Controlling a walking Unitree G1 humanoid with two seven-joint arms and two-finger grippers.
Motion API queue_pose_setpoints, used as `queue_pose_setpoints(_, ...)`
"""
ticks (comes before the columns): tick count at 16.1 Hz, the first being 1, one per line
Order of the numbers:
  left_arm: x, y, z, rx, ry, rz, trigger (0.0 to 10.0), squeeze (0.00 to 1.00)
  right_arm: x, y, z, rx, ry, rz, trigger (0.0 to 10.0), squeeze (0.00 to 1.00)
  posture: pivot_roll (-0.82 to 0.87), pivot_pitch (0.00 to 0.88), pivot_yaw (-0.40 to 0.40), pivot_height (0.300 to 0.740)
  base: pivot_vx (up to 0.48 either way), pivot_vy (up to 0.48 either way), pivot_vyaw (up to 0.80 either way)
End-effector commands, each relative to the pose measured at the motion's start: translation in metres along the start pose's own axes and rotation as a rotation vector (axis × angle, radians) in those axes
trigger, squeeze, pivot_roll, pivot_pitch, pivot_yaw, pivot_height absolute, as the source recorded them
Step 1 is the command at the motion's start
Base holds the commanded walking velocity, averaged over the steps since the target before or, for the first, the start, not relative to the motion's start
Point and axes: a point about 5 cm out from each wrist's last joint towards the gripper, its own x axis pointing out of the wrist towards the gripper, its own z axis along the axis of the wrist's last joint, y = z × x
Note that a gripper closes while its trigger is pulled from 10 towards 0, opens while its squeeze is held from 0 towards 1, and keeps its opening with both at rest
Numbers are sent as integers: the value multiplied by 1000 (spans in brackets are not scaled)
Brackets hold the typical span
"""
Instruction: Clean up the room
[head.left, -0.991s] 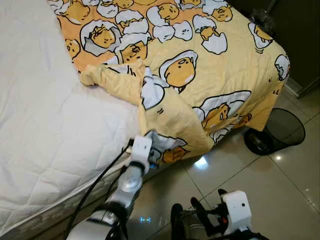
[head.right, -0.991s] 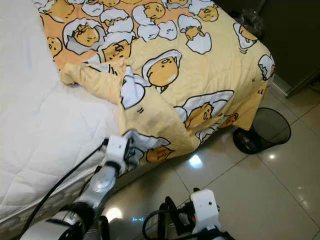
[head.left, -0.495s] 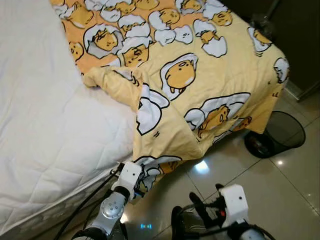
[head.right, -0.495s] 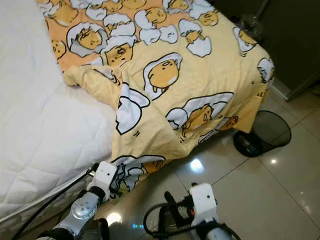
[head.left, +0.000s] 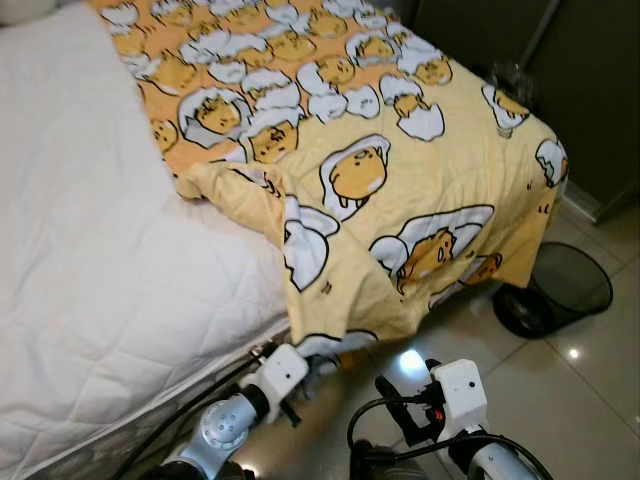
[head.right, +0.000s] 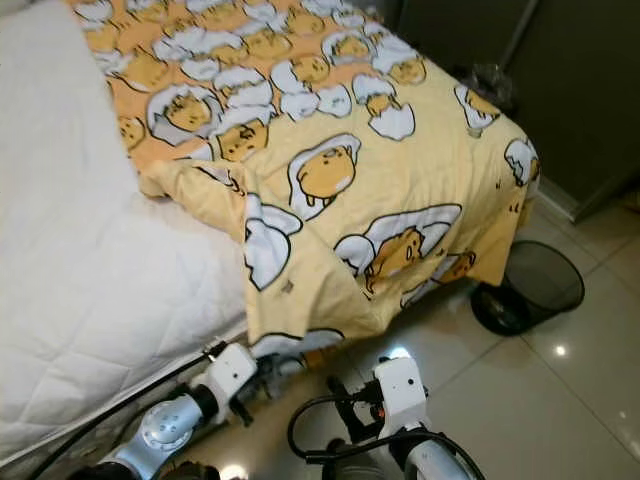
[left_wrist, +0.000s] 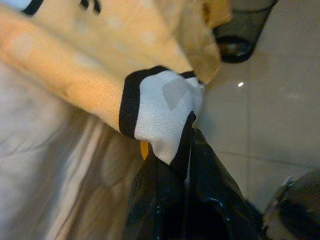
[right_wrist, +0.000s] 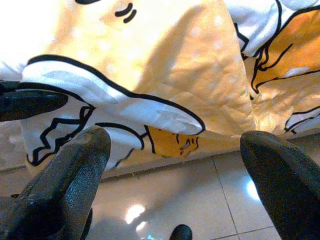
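Pinched between the left gripper's (left_wrist: 182, 150) black fingers (left_wrist: 210, 195) is the lower corner of the yellow egg-print blanket (head.left: 400, 190), which drapes off the white mattress (head.left: 90, 270) toward the tiled floor (head.left: 590, 400). Right gripper (right_wrist: 172, 155) hovers just below the hanging edge, fingers spread apart, with a black mesh bin (head.left: 570, 285) farther right.

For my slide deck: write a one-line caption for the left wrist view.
Left gripper pinches the yellow blanket corner beside the white mattress, wastebasket on the tiled floor beyond.
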Motion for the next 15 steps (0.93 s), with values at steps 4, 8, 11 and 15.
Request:
queue_pose_setpoints(4, 11, -14, 27, -32, -153, -202, 10000, 0, 9, -14, 5, 15, -22, 6, 10000, 0, -78, 8, -13, 740, 0, 0, 0)
queue_pose_setpoints(8, 13, -3, 36, 42, -184, -197, 10000, 0, 4, -24, -1, 20, 41, 97, 10000, 0, -36, 0, -29, 740, 0, 0, 0)
queue_pose_setpoints(11, 14, 1, 30, -20, -130, -153, 10000, 0, 13, -33, 5, 19, 26, 87, 10000, 0, -36, 0, -33, 740, 0, 0, 0)
queue_pose_setpoints(15, 14, 0, 24, -41, -87, -120, 10000, 0, 21, -31, 11, 25, 13, 112, 10000, 0, -38, 0, -38, 740, 0, 0, 0)
